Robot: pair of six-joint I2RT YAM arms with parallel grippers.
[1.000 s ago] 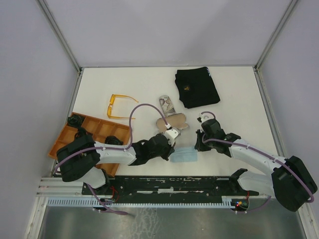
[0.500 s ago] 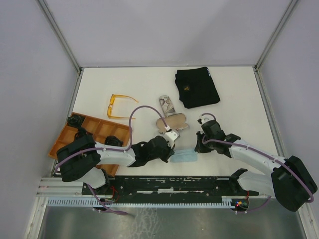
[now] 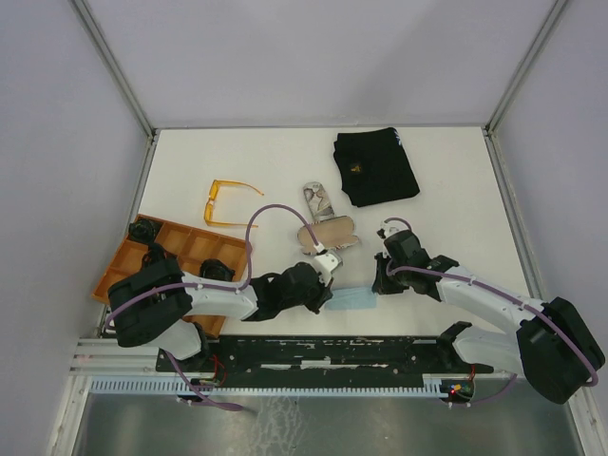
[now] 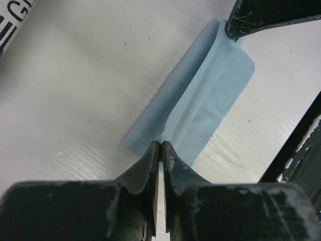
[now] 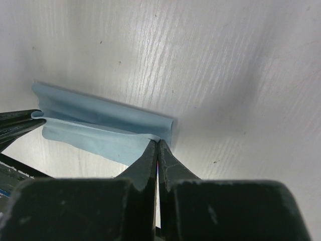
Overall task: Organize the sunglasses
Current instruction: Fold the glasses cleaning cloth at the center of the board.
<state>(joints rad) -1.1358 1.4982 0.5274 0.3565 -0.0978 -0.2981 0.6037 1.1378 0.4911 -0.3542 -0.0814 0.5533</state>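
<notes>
On the white, faintly grained table (image 3: 456, 180) we have both claws clenched on one light blue cloth (image 4: 200, 100). The left gripper (image 4: 159, 144) pinches one end and the right gripper (image 5: 157, 143) the other, which we judge keeps the soft, thin sheet taut along its lengthwise fold. The orange sunglasses (image 3: 211, 201), translucent and thin-armed, lie unfolded well apart at the far left, untouched.

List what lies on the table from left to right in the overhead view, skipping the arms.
Orange tray → amber sunglasses → printed glasses case → black folded fabric. The blue cloth and the opened case overlap these across, so they are left out.
</notes>
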